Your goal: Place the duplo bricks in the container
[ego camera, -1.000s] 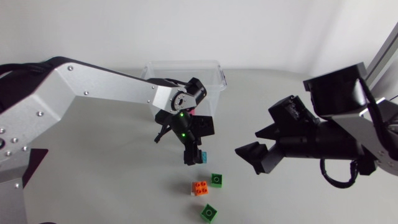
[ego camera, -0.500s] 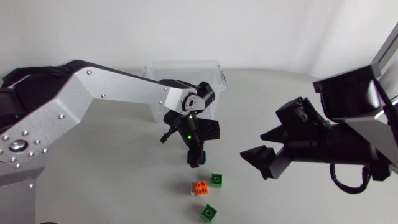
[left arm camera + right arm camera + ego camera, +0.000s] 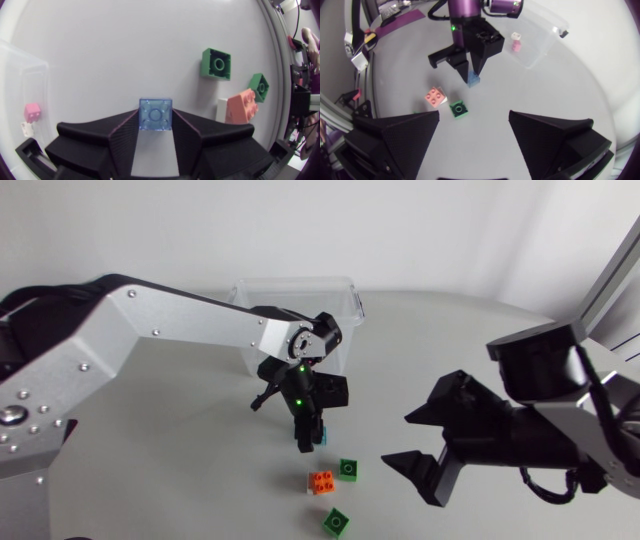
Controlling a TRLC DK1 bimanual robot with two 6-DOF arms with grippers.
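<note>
My left gripper (image 3: 308, 436) points down at the table in front of the clear container (image 3: 300, 284) and is shut on a blue brick (image 3: 320, 432). The left wrist view has this blue brick (image 3: 155, 114) pinched between both fingers, resting on the table. To its right lie a green brick (image 3: 347, 469), an orange brick on a white one (image 3: 320, 481) and a second green brick (image 3: 336, 522). My right gripper (image 3: 404, 442) hangs open to the right of these bricks with nothing in it. A pink brick (image 3: 516, 45) lies inside the container (image 3: 540, 37).
The container stands at the back of the table, just behind my left wrist. The loose bricks lie between my two grippers, towards the front edge. From the left wrist I see the nearer green brick (image 3: 216, 63) and the orange brick (image 3: 242, 105) to the right of the gripper.
My left gripper has closed its fingers on the blue brick. My right arm has drifted down towards the front of the table, still open.
</note>
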